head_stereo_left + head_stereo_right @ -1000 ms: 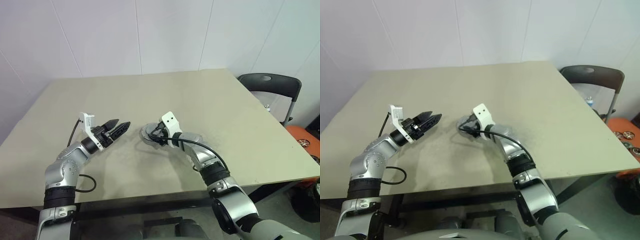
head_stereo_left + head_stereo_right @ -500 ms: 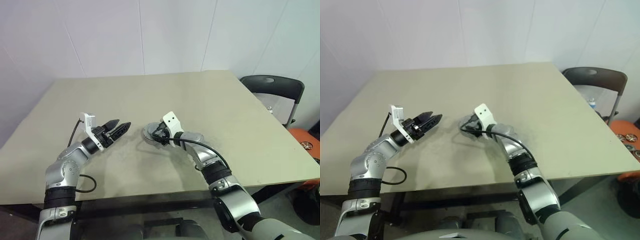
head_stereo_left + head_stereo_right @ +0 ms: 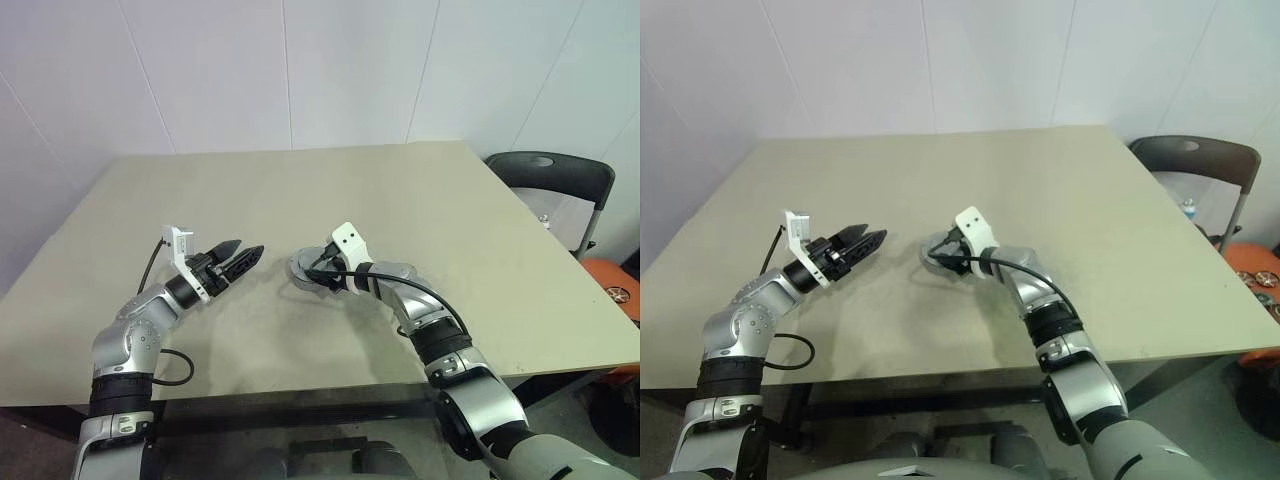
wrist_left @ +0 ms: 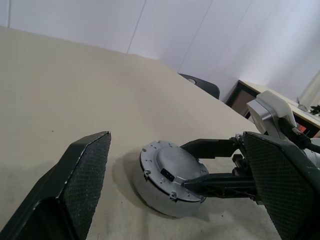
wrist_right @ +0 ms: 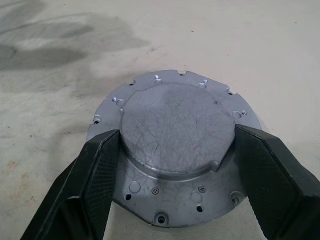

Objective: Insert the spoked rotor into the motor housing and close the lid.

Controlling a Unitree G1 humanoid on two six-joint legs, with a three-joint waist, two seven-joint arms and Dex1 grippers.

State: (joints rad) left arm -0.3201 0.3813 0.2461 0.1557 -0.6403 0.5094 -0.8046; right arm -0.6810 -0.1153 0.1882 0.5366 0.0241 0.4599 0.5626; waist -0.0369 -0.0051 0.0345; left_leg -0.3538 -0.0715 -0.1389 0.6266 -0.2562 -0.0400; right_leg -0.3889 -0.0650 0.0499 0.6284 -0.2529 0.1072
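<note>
Left pincer (image 3: 246, 256) hovers over the counter (image 3: 420, 190) with its fingers spread wide and nothing between them, pointing toward the middle, probably parked out of the way while the other arm works. Just to its right sits the motor housing (image 4: 160, 192), flat on the counter, with the lid (image 5: 172, 132) on top, plain grey face up. Right pincer (image 5: 172, 150) reaches in from the right, and its two fingers bracket the lid's raised centre, clamped on or right against it, which looks like seating or squaring the lid. No spoked rotor is on view on the counter, so I judge it is already under the lid. The right wrist view gives the lid's notches and screw holes from above; the left wrist view gives the side, showing the lid lying low on the housing.
</note>
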